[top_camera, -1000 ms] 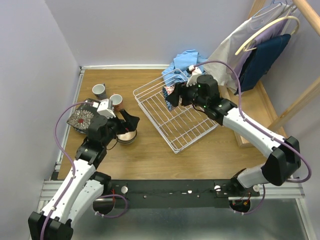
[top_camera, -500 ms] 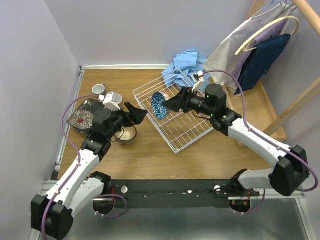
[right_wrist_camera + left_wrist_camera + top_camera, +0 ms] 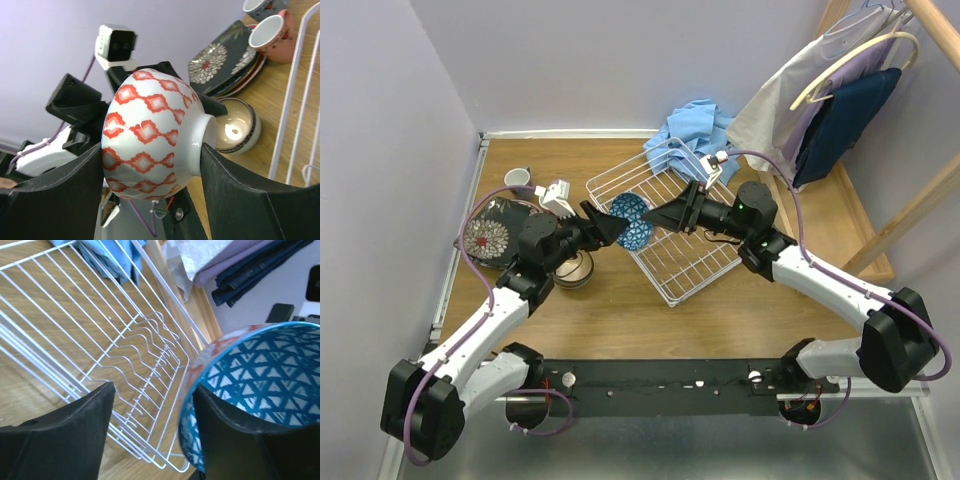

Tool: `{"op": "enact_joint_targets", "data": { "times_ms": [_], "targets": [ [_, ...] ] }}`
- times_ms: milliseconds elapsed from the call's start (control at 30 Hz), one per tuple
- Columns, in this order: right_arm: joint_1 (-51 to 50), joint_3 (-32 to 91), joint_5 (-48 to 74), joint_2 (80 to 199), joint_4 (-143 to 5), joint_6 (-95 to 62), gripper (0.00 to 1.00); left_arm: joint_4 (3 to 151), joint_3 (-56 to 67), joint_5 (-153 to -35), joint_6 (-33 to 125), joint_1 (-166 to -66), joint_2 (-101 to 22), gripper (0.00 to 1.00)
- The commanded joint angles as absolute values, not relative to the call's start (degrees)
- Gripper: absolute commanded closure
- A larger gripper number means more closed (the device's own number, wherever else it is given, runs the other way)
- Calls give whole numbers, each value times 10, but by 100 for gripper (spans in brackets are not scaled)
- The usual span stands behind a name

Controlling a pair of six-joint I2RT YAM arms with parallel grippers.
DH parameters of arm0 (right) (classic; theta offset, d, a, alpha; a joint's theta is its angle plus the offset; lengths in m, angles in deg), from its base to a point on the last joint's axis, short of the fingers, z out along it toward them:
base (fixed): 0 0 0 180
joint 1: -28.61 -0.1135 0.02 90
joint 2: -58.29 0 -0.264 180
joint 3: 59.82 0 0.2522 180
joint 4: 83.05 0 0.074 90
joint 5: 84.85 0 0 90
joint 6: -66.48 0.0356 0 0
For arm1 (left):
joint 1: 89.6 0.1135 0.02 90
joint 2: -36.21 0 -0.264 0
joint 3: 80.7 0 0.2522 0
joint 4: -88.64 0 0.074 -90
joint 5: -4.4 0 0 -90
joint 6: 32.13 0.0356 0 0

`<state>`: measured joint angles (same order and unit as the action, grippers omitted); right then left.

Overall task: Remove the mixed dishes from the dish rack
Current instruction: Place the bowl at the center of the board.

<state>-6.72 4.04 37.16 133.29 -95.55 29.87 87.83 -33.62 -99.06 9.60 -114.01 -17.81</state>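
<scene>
My right gripper [image 3: 650,222] is shut on a small bowl [image 3: 632,220], blue-patterned inside and white with red diamonds outside [image 3: 150,135], held on its side in the air above the left edge of the white wire dish rack [image 3: 680,250]. Its fingers press on the rim and the foot. My left gripper [image 3: 610,225] is open right at the bowl. In the left wrist view the bowl's rim [image 3: 260,365] lies between my open fingers, with the right finger [image 3: 225,415] over the blue inside. The rack [image 3: 125,350] below holds no dishes that I can see.
A black square floral plate [image 3: 485,237] lies on other plates at the left, with a brown bowl [image 3: 575,270] beside it. A grey cup [image 3: 517,178] and an orange-red cup [image 3: 272,32] stand behind. A blue cloth [image 3: 695,125] and a wooden clothes rack [image 3: 850,90] lie beyond the rack.
My right gripper has carried the bowl a little leftward near the rack's left edge. My left gripper has risen from the brown bowl and swung right to the held bowl.
</scene>
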Motion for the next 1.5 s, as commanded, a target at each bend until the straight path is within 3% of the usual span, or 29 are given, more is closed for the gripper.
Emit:
{"op": "enact_joint_targets", "data": {
  "times_ms": [0, 67, 100, 200, 267, 500, 567, 967, 1167, 1467],
  "targets": [
    [-66, 31, 414, 1334, -1044, 333, 59, 930, -342, -994, 65, -1156, -189, 42],
    [-66, 26, 412, 1331, -1044, 333, 59, 940, -348, -991, 58, -1157, -181, 58],
    [-66, 25, 410, 1331, -1042, 330, 57, 939, -349, -988, 53, -1158, -177, 77],
    [-66, 20, 403, 1324, -1028, 317, 54, 918, -349, -973, 59, -1158, -156, 100],
    [-66, 19, 396, 1321, -1008, 302, 49, 891, -350, -960, 65, -1158, -137, 100],
    [-66, 40, 364, 1303, -923, 230, 6, 747, -330, -882, 104, -1158, -68, 100],
    [-66, 49, 345, 1297, -884, 197, 1, 656, -303, -861, 118, -1158, -50, 100],
    [-66, 118, 187, 1275, -647, 8, 0, 261, -148, -648, 145, -1158, -92, 100],
    [-66, 112, 168, 1264, -625, -21, 0, 226, -140, -635, 134, -1156, -145, 100],
    [-66, 98, 159, 1243, -603, -46, 0, 286, -163, -660, 155, -1108, -230, 100]
  ]
}}
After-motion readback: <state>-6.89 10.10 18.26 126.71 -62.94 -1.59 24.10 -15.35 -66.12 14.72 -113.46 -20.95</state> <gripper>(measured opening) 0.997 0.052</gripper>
